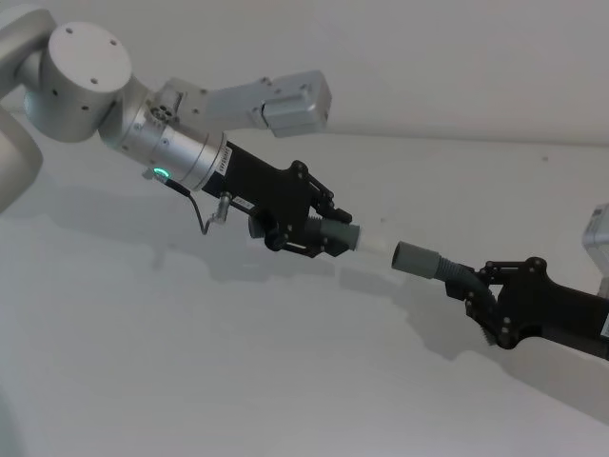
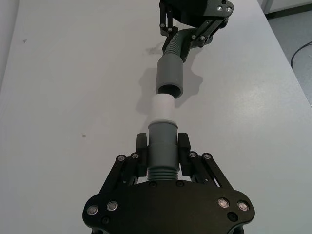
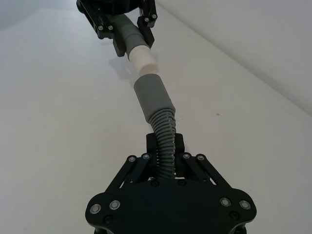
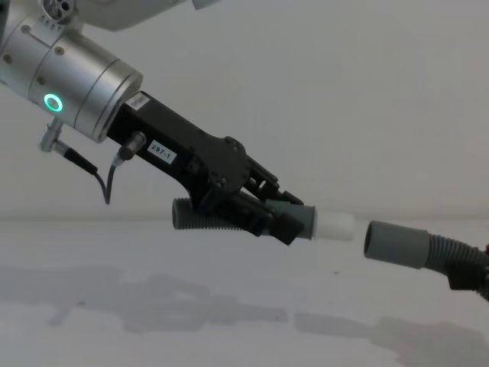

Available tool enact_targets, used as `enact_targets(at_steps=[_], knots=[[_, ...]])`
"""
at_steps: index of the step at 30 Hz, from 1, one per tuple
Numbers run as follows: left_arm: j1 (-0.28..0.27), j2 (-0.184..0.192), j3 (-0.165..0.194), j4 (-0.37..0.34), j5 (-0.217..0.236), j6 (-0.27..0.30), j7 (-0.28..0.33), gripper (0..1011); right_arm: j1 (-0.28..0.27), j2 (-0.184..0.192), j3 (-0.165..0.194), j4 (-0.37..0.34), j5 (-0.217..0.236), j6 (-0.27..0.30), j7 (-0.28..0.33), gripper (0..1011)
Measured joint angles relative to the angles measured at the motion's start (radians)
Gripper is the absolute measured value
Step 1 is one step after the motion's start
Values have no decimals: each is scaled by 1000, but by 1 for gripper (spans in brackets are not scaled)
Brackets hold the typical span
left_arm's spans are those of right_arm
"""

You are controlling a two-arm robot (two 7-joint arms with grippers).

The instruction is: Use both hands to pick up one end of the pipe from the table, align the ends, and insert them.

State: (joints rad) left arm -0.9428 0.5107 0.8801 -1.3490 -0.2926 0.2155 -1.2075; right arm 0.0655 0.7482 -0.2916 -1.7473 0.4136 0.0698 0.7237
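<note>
My left tool (image 2: 162, 155), at the bottom of the left wrist frame, pinches the grey collar (image 2: 162, 141) of one hose piece just behind its white tip (image 2: 162, 107). My right tool (image 3: 165, 157), at the bottom of the right wrist frame, pinches the other piece on its ribs (image 3: 165, 139), well back from the socket (image 3: 153, 95). Both pieces hang in the air above the worktop (image 1: 285, 381), near mid-frame in the head view, with the tip and the socket mouth facing each other across a short gap, not yet entered.

My worry is the right piece. I hold it on the soft ribbed part, so the socket sits out on a bendy neck. If I push while the axes are a little off, I judge the neck will buckle or swing aside instead of letting the tip in. In the chest view the socket (image 4: 393, 243) looks slightly lower than the tip (image 4: 335, 226) and angled to it, so the tip could catch on the socket rim and stub there.

The left piece is held close to its tip, so it should stay firm, though a hard push might slide the smooth collar back through my fingers (image 2: 184, 148). A dropped piece would land on the worktop below.
</note>
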Motion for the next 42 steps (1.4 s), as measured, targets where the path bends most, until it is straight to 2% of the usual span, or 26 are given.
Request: enact_targets(at_steps=[32,42], knots=[[-26,-11,39,18,-10,-10,-5,359,12,17,-22,-7,27,-18,-11,181],[-28,-13,45,18,-16,-11,11,359,13,26,-28,-10,38,-23,-12,181]])
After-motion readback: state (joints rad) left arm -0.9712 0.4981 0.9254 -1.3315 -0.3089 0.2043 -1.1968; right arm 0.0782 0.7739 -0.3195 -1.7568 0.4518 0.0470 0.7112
